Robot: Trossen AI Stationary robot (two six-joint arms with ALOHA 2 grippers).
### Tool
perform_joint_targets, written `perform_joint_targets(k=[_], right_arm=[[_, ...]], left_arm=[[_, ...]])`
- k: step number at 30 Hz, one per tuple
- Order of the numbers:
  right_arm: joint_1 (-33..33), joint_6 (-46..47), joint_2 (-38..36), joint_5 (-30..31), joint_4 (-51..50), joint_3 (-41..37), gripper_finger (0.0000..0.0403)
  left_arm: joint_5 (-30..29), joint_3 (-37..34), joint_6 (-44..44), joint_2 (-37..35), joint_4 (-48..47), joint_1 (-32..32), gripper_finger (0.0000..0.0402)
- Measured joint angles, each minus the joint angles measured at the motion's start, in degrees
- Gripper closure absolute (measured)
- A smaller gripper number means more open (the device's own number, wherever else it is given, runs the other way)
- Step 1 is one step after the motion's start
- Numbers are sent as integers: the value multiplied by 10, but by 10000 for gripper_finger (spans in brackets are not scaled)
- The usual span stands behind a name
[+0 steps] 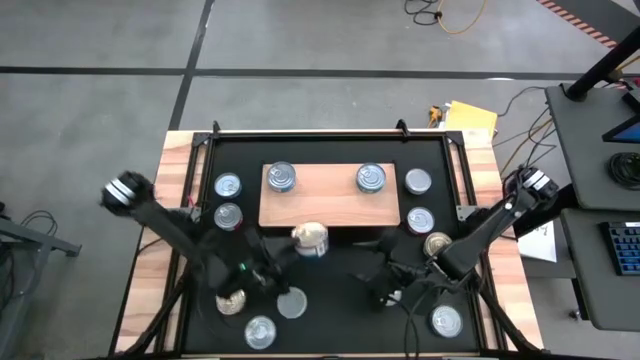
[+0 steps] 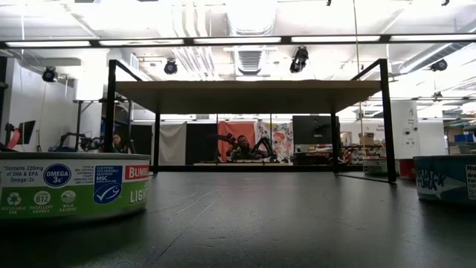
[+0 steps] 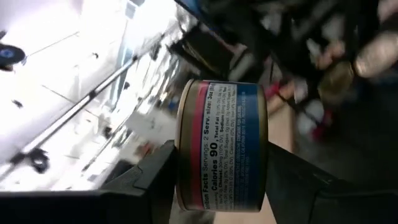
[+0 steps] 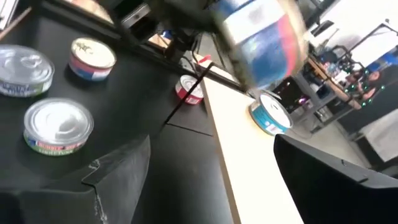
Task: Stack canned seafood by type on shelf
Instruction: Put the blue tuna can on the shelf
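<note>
The shelf (image 1: 330, 205) is a light-wood board on black legs (image 2: 245, 97) at the middle of the black mat. Two silver-lidded cans (image 1: 281, 178) (image 1: 371, 178) stand on its far half. My left gripper (image 1: 297, 245) is just off the shelf's near edge, shut on a can with a red and blue label (image 3: 221, 143); the same can shows blurred in the right wrist view (image 4: 261, 37). My right gripper (image 1: 372, 262) hangs open, with nothing in it, over the mat near the shelf's near right part (image 4: 211, 186). My left gripper pinches the can between its two fingers, one finger (image 3: 152, 177) at one flat end and the other (image 3: 295, 177) at the opposite end (image 3: 264, 155). The fingers reach roughly level from the table's left. The can is lifted clear, held upright, label facing the wrist camera.
Loose cans stand on the mat: two left of the shelf (image 1: 228, 185) (image 1: 228, 215), three right of it (image 1: 418, 181) (image 1: 420, 220) (image 1: 437, 243), three near left (image 1: 232, 300) (image 1: 260, 330) (image 1: 292, 302), two near right (image 1: 446, 321). Two cans (image 2: 71, 186) (image 2: 446, 179) flank the low view.
</note>
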Motion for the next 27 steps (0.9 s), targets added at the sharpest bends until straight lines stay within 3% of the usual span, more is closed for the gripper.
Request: perform_joint_targets(k=[2, 6, 8, 12, 18, 21, 27], right_arm=[[0, 9, -6, 0, -7, 0, 76], [0, 11, -6, -4, -15, 0, 82], [-3, 11, -1, -4, -15, 0, 85], [-11, 14, 9, -5, -27, -1, 90], [-24, 22, 22, -4, -37, -1, 96], [-30, 22, 24, -4, -38, -1, 96], [-36, 21, 26, -4, -38, -1, 88]], left_arm=[[37, -19, -80, -50, -50, 14, 221], [51, -26, -282, -91, -289, 16, 221], [24, -10, -349, -87, -399, 7, 221], [-94, 52, -448, -65, -634, -12, 221], [-90, 139, -617, -43, -918, -10, 221], [-85, 143, -650, -34, -981, -8, 221], [-94, 116, -665, -34, -990, 0, 221]])
